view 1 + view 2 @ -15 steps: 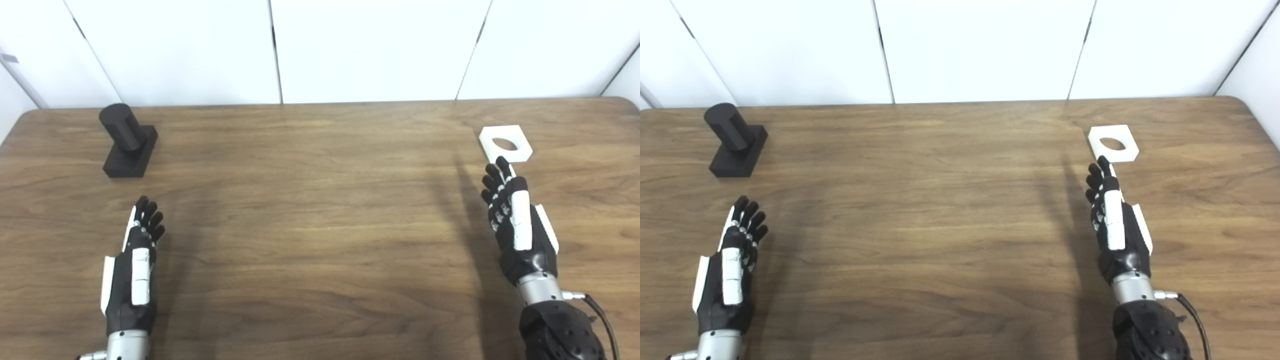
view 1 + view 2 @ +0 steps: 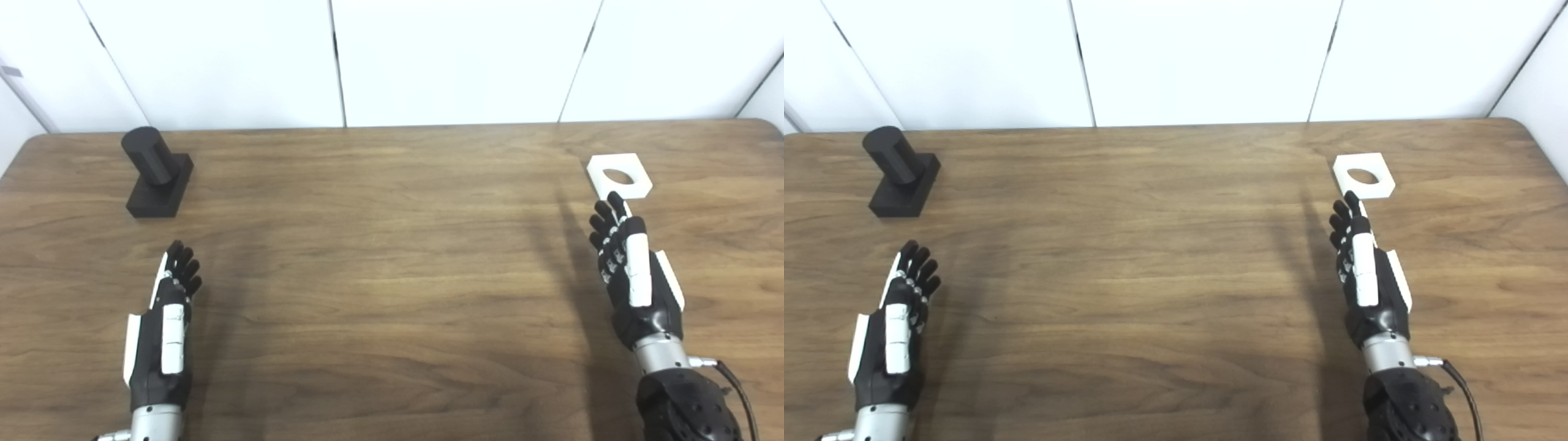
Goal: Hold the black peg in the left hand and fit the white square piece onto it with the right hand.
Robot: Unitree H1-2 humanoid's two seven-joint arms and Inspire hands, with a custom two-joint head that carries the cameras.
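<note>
The black peg (image 2: 154, 171), a cylinder on a square black base, stands upright at the far left of the wooden table (image 2: 392, 263). The white square piece (image 2: 618, 176) with a round hole lies flat at the far right. My left hand (image 2: 166, 324) is open and empty, fingers straight, a short way in front of the peg. My right hand (image 2: 631, 269) is open and empty, its fingertips just short of the near edge of the white piece. The same scene shows in the right eye view, with the peg (image 2: 900, 171) and the white piece (image 2: 1363, 176).
White wall panels (image 2: 453, 61) stand behind the table's far edge. A black cable (image 2: 732, 383) runs from my right wrist.
</note>
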